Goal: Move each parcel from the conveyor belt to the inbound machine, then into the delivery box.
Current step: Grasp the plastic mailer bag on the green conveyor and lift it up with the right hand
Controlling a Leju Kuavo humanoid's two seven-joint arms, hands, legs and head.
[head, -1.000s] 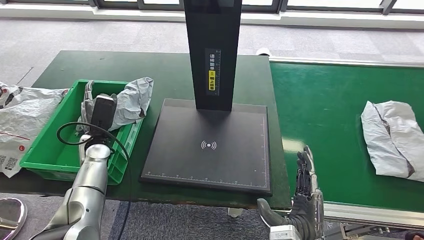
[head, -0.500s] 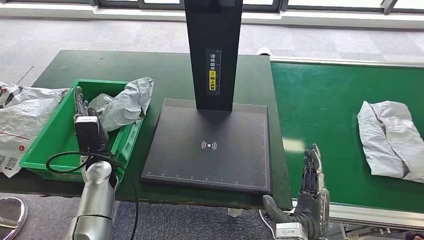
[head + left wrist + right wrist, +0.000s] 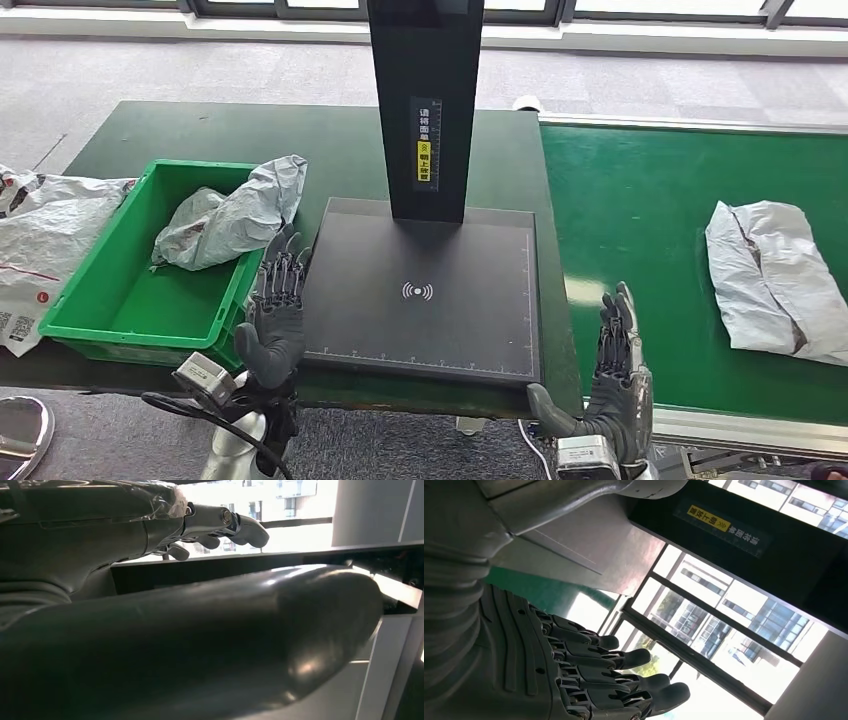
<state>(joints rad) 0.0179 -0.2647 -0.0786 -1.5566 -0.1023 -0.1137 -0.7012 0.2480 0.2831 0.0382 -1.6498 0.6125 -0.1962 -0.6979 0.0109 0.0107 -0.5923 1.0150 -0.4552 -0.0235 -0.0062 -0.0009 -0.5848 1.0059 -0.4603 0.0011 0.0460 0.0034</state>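
Observation:
A crumpled grey parcel (image 3: 768,277) lies on the green conveyor belt (image 3: 650,210) at the far right. A second grey parcel (image 3: 232,215) rests in the green delivery box (image 3: 110,300), draped over its right rim. Between them stands the black inbound machine (image 3: 425,290) with its dark post (image 3: 427,100). My left hand (image 3: 275,310) is raised, fingers spread and holding nothing, at the machine's front left corner. My right hand (image 3: 615,375) stands open and upright at the table's front edge, left of the belt parcel. The right wrist view shows its straight fingers (image 3: 624,675).
White and grey parcel bags (image 3: 40,240) lie on the table left of the delivery box. The dark green table (image 3: 330,140) runs behind the machine. A round metal object (image 3: 22,430) sits at the lower left. Grey carpet and window frames lie beyond.
My left hand has drawn back out of the delivery box and swung right to the machine's front left corner, leaving the parcel in the box. The belt parcel has drifted slightly left.

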